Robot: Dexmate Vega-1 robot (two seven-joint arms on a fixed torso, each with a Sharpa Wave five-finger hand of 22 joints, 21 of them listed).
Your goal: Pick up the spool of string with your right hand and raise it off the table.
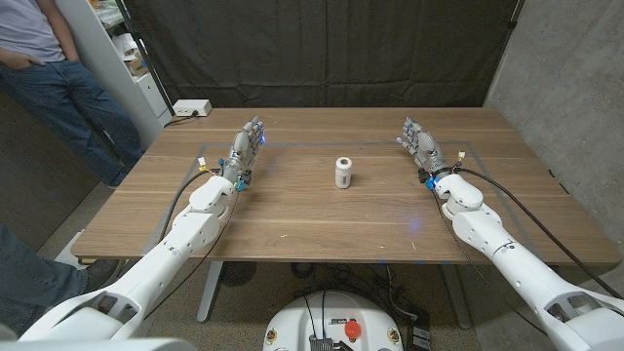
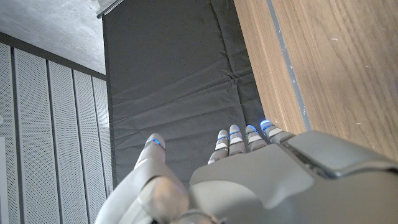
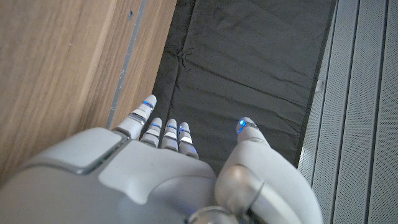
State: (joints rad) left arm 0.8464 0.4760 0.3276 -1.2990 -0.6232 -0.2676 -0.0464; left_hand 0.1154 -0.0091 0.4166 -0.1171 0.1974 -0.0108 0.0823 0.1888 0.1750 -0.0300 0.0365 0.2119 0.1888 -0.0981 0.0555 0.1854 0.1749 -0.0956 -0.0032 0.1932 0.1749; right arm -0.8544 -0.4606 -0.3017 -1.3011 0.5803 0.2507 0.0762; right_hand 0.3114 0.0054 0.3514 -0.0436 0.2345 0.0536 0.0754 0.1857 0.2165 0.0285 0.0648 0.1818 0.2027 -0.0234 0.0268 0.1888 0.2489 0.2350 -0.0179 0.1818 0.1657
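A small white spool of string stands upright near the middle of the wooden table. My right hand is at the far right of the table, well to the right of the spool, fingers apart and holding nothing. My left hand is at the far left side, also holding nothing, with its fingers spread. In the right wrist view my right hand points along the table edge toward a dark curtain. In the left wrist view my left hand does the same.
A person in jeans stands at the back left beside a white shelf unit. A white power strip lies at the table's back left corner. A dark curtain hangs behind the table. Thin tape lines mark a rectangle on the tabletop.
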